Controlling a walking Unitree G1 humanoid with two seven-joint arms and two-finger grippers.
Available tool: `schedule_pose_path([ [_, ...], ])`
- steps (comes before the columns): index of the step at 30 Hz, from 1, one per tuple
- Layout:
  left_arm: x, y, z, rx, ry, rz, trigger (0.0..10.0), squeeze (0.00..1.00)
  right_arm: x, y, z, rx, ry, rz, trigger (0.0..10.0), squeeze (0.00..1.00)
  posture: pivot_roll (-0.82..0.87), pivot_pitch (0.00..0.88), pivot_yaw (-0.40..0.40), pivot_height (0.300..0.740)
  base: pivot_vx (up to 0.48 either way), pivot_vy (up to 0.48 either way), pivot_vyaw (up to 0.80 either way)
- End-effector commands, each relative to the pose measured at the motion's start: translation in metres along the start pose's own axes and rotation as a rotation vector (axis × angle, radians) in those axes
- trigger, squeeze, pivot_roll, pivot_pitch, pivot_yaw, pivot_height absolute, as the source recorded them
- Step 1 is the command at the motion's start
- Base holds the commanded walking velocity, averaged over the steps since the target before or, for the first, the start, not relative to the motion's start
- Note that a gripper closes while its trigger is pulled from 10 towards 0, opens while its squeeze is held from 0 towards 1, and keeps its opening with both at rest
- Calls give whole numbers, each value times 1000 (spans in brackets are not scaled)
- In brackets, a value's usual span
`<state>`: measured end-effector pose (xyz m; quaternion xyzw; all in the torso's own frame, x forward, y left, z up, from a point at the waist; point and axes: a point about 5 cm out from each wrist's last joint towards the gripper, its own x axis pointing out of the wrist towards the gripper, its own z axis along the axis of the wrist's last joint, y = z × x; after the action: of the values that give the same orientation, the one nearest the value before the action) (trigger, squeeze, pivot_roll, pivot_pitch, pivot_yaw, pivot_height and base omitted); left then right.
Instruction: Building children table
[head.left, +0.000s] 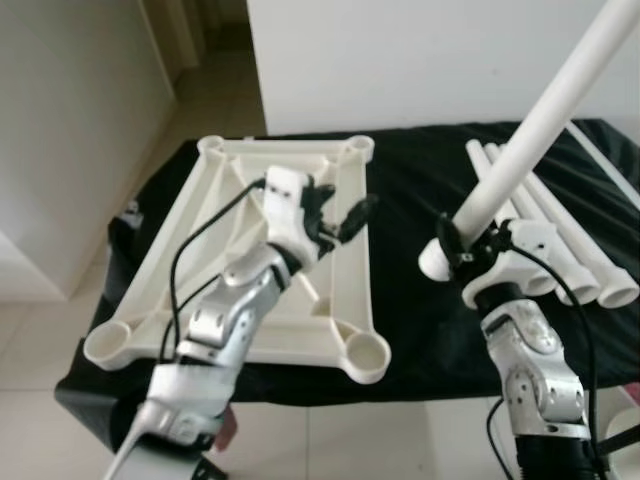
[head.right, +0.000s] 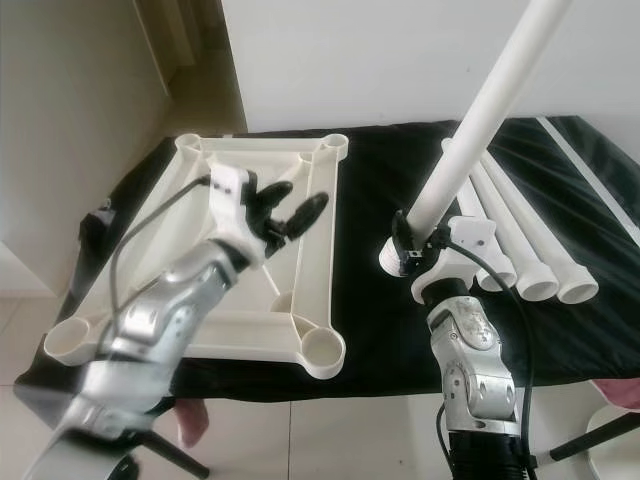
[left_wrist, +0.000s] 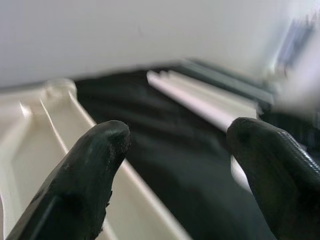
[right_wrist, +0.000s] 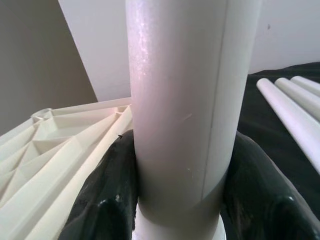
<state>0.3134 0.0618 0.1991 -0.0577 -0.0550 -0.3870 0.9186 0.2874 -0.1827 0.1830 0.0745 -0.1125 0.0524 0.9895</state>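
Note:
A cream tabletop (head.left: 215, 260) lies upside down on a black cloth (head.left: 420, 190), ribs up, with a round leg socket at each corner. My left gripper (head.left: 340, 215) hovers open above the tabletop's right side, fingers (left_wrist: 85, 170) spread with nothing between them. My right gripper (head.left: 455, 250) is shut on a white table leg (head.left: 545, 120), held near its lower end and tilted up to the right, over the cloth to the right of the tabletop. In the right wrist view the leg (right_wrist: 190, 100) sits between both black fingers. Three more legs (head.left: 560, 240) lie side by side at the right.
The cloth-covered surface stands against a white wall (head.left: 420, 60). A doorway and tiled floor (head.left: 40, 340) open to the left. The front right corner socket (head.left: 362, 352) lies near the cloth's front edge. Bare black cloth separates the tabletop from the lying legs.

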Motion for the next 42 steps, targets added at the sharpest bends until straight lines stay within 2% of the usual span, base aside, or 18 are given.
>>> schedule_pose_path([
  [1,-20,-33,-13,67,103,-644,10000,0,2,-2,1,-9,5,-6,10000,0,-1,0,51,740,0,0,0],
  [4,-40,-33,-27,74,207,-699,10000,0,3,-5,0,-23,11,-16,10000,0,0,0,50,740,0,0,0],
  [7,-43,-33,-28,76,221,-699,10000,0,3,-5,1,-23,11,-16,10000,0,1,0,49,740,0,0,0],
  [14,-60,-22,-39,115,312,-659,10000,0,3,-6,0,-30,15,-17,10000,0,7,0,46,740,0,0,0],
  [18,-62,-21,-40,118,329,-652,10000,0,3,-6,0,-31,17,-17,10000,0,7,0,46,740,0,0,0],
  [21,-72,-14,-50,183,411,-639,10000,0,3,-5,-1,-35,23,-13,10000,0,12,0,44,740,0,0,0],
  [22,-72,-14,-50,183,411,-639,10000,0,3,-5,-1,-35,23,-13,10000,0,12,0,44,740,0,0,0],
  [23,-77,-9,-58,233,463,-631,10000,0,3,-5,-1,-38,26,-11,10000,0,12,0,44,740,0,0,0],
  [24,-77,-9,-58,233,463,-631,10000,0,3,-5,-1,-38,26,-11,10000,0,12,0,44,740,0,0,0],
  [25,-81,-5,-64,273,506,-637,10000,0,3,-5,-1,-41,28,-11,10000,0,12,0,44,740,0,0,0],
  [28,-84,-1,-71,291,550,-638,10000,0,4,-5,-1,-43,29,-10,10000,0,11,0,47,740,0,0,0],
  [30,-88,4,-79,356,600,-645,10000,0,4,-5,-2,-45,31,-12,10000,0,8,0,48,740,0,0,0],
  [34,-89,10,-87,396,658,-617,10000,0,3,-6,-3,-53,36,-14,10000,0,7,0,48,740,0,0,0],
  [38,-89,11,-89,427,669,-623,10000,0,3,-6,-3,-57,39,-17,10000,0,7,0,48,740,0,0,0],
  [40,-72,4,-85,425,600,-607,10000,0,4,-6,-3,-60,39,-18,10000,0,9,0,48,740,0,0,0],
  [41,-72,4,-85,425,600,-607,10000,0,4,-6,-3,-60,39,-18,10000,0,9,0,48,740,0,0,0],
  [42,-60,-1,-84,434,562,-605,10000,0,5,-6,-3,-61,40,-20,10000,0,10,0,45,740,0,0,0],
])
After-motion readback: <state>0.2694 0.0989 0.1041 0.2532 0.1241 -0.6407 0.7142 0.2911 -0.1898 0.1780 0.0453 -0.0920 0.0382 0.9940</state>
